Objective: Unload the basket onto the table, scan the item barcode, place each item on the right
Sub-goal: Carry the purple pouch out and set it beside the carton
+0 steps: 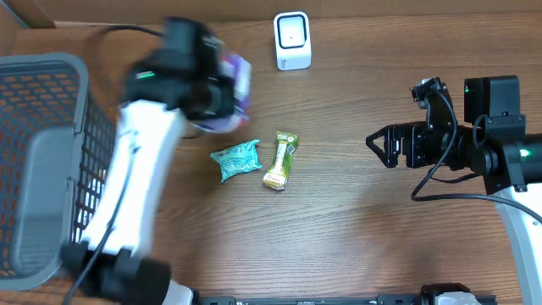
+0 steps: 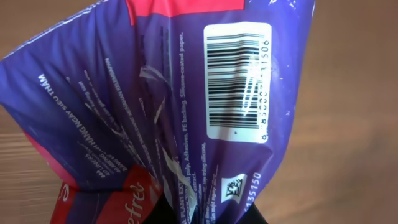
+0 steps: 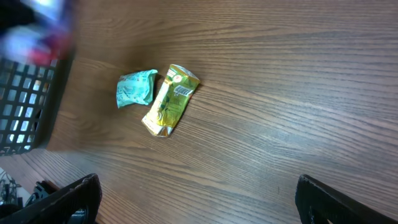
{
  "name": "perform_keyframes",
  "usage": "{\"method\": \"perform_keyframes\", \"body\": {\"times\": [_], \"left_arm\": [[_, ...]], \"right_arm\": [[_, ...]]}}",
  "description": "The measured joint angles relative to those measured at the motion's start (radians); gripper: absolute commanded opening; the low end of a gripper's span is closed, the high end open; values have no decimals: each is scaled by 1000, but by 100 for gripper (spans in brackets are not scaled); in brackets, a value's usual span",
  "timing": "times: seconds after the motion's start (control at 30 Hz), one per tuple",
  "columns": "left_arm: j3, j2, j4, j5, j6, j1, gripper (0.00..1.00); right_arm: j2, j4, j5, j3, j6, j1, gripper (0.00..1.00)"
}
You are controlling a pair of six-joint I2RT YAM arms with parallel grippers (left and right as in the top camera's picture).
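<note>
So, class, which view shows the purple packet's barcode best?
The left wrist view: the barcode faces the camera up close. Overhead shows only the blurred purple packet, no barcode; the right wrist view, a corner smear.

the left arm [image 1: 140,169], white and blurred, runs from the lower left of the overhead frame up to the upper left, its end effector [image 1: 212,91] clamped tight on a purple packet [image 1: 238,78]. the right arm [image 1: 500,157] reaches in from the right edge, its end effector [image 1: 380,146] pointing left with its 2 fingers spread wide, holding nothing.
</note>
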Motion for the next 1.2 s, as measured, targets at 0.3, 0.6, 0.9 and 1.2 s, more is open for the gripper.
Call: {"method": "perform_keyframes", "body": {"times": [0.3, 0.6, 0.9, 1.2], "left_arm": [[-24, 252, 31, -7, -29, -154, 17], [-4, 315, -24, -10, -52, -156, 60], [395, 306, -225, -10, -52, -135, 63], [723, 102, -474, -107, -52, 121, 69]], "right_arm": [[0, -2, 0, 0, 0, 0, 100], [0, -1, 0, 0, 0, 0, 100], [1, -4, 0, 0, 0, 0, 100], [1, -11, 0, 0, 0, 0, 100]]}}
